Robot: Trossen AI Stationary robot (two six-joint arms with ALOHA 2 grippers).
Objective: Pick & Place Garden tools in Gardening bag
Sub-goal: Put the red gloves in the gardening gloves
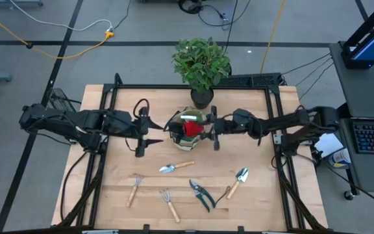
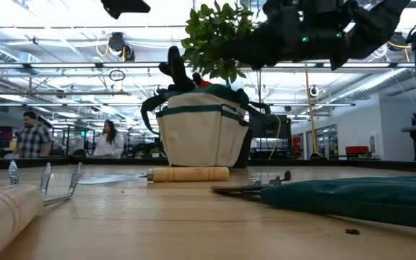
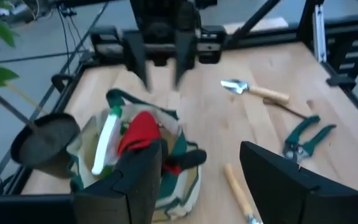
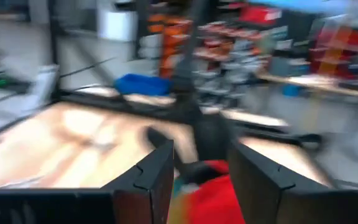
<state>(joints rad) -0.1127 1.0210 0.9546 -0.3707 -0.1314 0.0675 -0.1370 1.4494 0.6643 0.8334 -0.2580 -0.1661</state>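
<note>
High view: the left claw (image 1: 140, 138) hangs just left of the gardening bag (image 1: 188, 127), jaws spread wide and empty. The bag sits mid-surface, in front of the potted plant (image 1: 201, 62), with the red-black gloves (image 1: 192, 129) and a green spray bottle (image 3: 106, 138) already inside. The right claw (image 1: 214, 133) is at the bag's right edge over the gloves, fingers parted with nothing gripped, so I judge the gloves have just been dropped in. On the surface (image 1: 258, 195) nearer the camera lie a fork (image 1: 135, 188), trowel (image 1: 176, 166), rake (image 1: 169, 204), pruners (image 1: 201, 194) and a second trowel (image 1: 237, 182). The next move calls for moving the left claw over to the bag and gloves while the right claw stays at the bag
</note>
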